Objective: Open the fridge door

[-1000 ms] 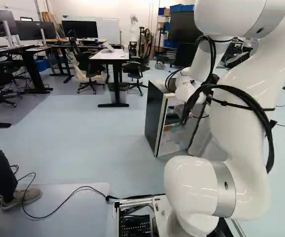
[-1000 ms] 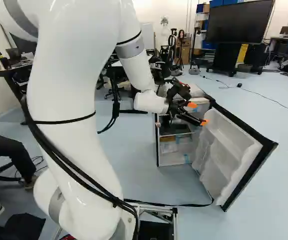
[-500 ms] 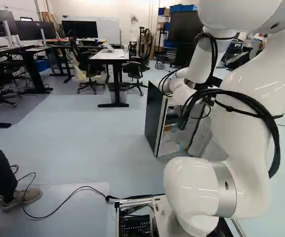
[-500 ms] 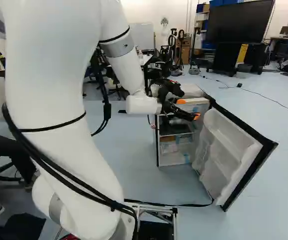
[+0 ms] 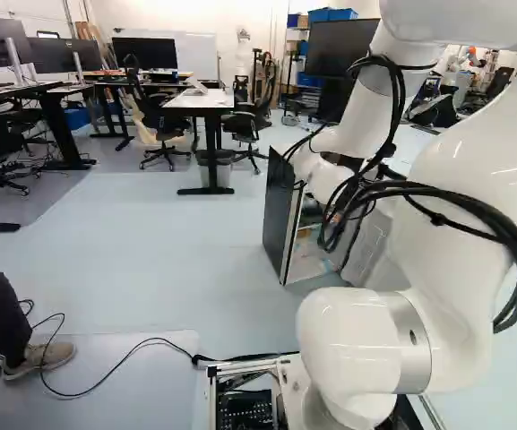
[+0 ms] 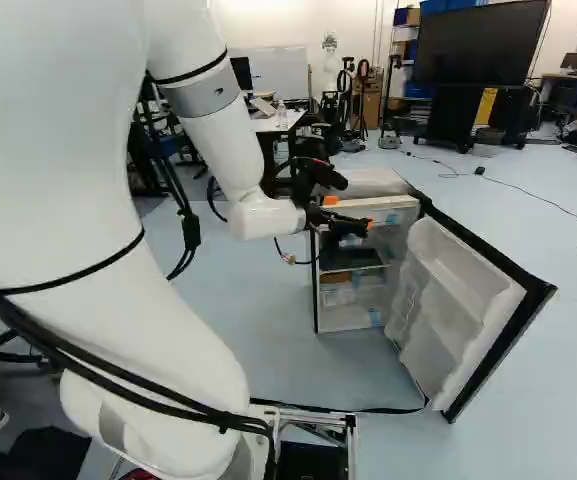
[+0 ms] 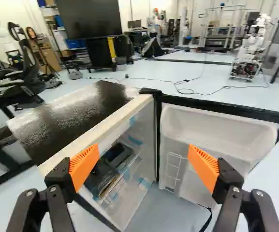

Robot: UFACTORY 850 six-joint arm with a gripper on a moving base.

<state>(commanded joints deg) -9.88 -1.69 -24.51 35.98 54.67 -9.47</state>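
"So, where's the mini-fridge door [image 6: 473,310]?"

"Swung wide, right of the cabinet [image 6: 356,300] in the right base view. I judge the opening step done."

"And your gripper [image 7: 143,155]?"

"Fingers spread far apart, nothing between them, near the cabinet's front. Next I'd back it clear without nudging that door."
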